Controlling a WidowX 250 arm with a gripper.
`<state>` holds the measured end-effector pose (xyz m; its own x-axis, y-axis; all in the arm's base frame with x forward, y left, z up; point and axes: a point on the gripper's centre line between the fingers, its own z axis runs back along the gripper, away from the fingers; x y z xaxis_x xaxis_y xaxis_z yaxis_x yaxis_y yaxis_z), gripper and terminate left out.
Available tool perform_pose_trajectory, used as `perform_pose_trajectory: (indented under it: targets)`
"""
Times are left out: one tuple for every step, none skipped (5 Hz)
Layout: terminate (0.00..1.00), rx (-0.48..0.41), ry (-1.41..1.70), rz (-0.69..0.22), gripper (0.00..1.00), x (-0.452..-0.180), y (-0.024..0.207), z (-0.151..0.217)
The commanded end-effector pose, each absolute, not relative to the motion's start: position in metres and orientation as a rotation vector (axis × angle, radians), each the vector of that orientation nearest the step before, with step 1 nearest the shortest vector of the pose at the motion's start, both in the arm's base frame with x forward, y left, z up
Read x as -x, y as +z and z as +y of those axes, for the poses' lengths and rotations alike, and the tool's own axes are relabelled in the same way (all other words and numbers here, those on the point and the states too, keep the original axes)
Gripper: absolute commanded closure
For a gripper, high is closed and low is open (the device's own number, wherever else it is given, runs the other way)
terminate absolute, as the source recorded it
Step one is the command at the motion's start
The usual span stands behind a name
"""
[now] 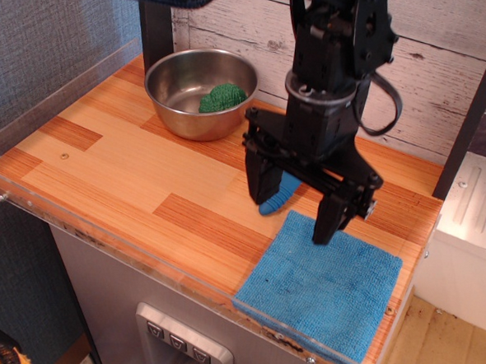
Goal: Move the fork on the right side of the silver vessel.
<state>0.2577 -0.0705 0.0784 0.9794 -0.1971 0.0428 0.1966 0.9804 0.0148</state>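
Observation:
The silver vessel (pixel 195 91) stands at the back left of the wooden table with a green knobbly scrubber (pixel 222 97) inside it. The fork (pixel 277 196) lies on the wood to the right of the bowl; only its ribbed bright-blue handle end shows, and the tines are hidden behind the gripper. My black gripper (pixel 293 210) hangs open over the fork, one finger (pixel 260 179) on the handle's left and the other (pixel 330 220) to its right, above the towel's back edge. Nothing is held between the jaws.
A square blue towel (pixel 323 287) lies at the front right corner of the table. A clear plastic lip (pixel 99 243) runs along the table's front and left edges. A white plank wall (pixel 434 95) and a black post (pixel 477 101) stand behind.

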Motion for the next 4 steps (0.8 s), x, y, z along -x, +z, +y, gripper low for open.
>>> perform_pose_trajectory:
  targets:
    - [0.0,-0.072,-0.175,-0.108,0.0,-0.298,0.079,-0.054]
    - [0.0,-0.117,-0.126,-0.123,0.0,-0.316,0.082,-0.034]
    - [0.0,-0.102,-0.063,-0.106,0.0,-0.33,0.069,-0.015]
    - [0.0,-0.078,-0.015,-0.068,0.0,-0.339,0.042,-0.009]
